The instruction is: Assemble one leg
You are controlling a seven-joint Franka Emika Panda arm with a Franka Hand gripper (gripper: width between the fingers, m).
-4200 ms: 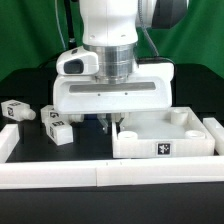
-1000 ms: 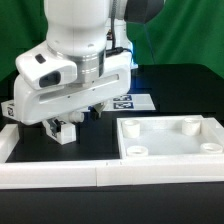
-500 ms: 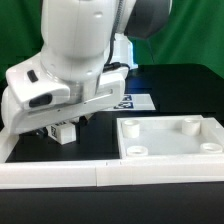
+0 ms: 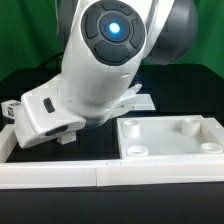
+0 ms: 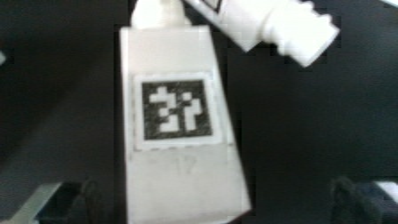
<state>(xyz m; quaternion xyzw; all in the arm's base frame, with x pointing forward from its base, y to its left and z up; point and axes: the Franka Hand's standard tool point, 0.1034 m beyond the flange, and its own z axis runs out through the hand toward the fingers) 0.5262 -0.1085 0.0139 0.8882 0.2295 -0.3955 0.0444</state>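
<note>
Wrist view: the leg (image 5: 178, 130) lies flat on the black table (image 5: 54, 110), long axis running away from the camera, with one face up bearing a square tag (image 5: 178, 105) near mid-length. It lies between the two fingers of the gripper (image 5: 215, 199). Only the dark, blurred fingertips (image 5: 63, 203) show, one on either side of the leg's near end, each parted from it by a strip of bare table. The fingers thus stand wide apart, gripping nothing and touching nothing. Past the far end of the leg, toward one finger's side, a second leg (image 5: 276, 30) lies at a slant; whether the two touch cannot be told. Exterior view: the white arm (image 4: 105, 60) fills the middle of the frame and leans down toward the exterior view's left. Its bulk hides the fingers and nearly all of the leg between them, so the opening of the fingers is legible in the wrist view alone. Shown only here are a further leg (image 4: 10, 108), tagged, at the exterior view's left edge beside the arm's lower end; the tray-like piece (image 4: 170, 135) with round sockets, well apart from the fingers at the exterior view's right; and a white rail (image 4: 100, 175) along the front.
</note>
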